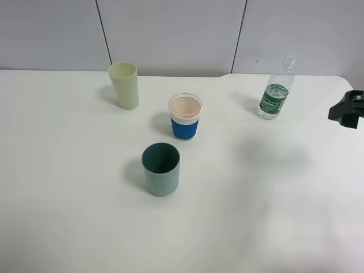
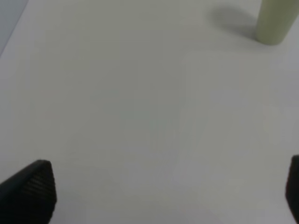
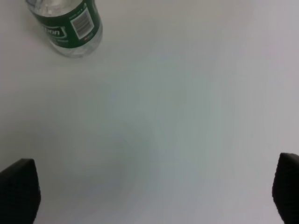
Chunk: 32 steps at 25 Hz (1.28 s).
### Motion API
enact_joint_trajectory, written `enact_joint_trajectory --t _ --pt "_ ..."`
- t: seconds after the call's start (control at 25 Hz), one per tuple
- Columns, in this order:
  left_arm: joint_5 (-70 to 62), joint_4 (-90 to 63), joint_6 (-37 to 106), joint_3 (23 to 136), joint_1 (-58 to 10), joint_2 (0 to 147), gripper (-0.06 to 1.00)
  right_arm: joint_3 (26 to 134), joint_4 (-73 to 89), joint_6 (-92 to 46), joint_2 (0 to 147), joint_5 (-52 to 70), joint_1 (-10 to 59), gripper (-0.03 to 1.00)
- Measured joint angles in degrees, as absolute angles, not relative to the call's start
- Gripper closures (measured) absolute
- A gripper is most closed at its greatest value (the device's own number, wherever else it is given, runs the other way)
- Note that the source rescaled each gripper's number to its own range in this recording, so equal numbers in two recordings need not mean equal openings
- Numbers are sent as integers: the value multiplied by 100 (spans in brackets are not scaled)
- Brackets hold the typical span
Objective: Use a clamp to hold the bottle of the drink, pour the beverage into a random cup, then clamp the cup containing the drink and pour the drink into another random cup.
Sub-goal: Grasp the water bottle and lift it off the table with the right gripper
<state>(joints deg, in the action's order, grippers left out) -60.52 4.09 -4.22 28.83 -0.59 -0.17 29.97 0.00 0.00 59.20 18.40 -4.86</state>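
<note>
Standing upright at the back right of the white table (image 1: 256,216), the green-labelled bottle (image 1: 277,91) is being touched by nothing. The right gripper (image 3: 155,184) is being held near it, jaws spread wide and empty. The left gripper (image 2: 168,182) is likewise being held wide apart over bare tabletop, gripping nothing. The tall pale green cup (image 1: 124,85) is being shown upright at the back left, well apart from the bottle, with the blue-sleeved white cup (image 1: 185,117) between them and the teal cup (image 1: 161,169) nearer the front.
</note>
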Motion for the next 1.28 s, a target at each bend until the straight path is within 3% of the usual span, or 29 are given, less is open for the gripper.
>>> enact_joint_trajectory --t 0.84,1.28 --pt "-6052 409 -422 2883 -59 -17 -6 3002 -1069 0 8674 -1188 -486 -3" --pt "-6052 409 -422 2883 -59 -17 -6 3019 -1176 0 9914 -3365 -486 -3"
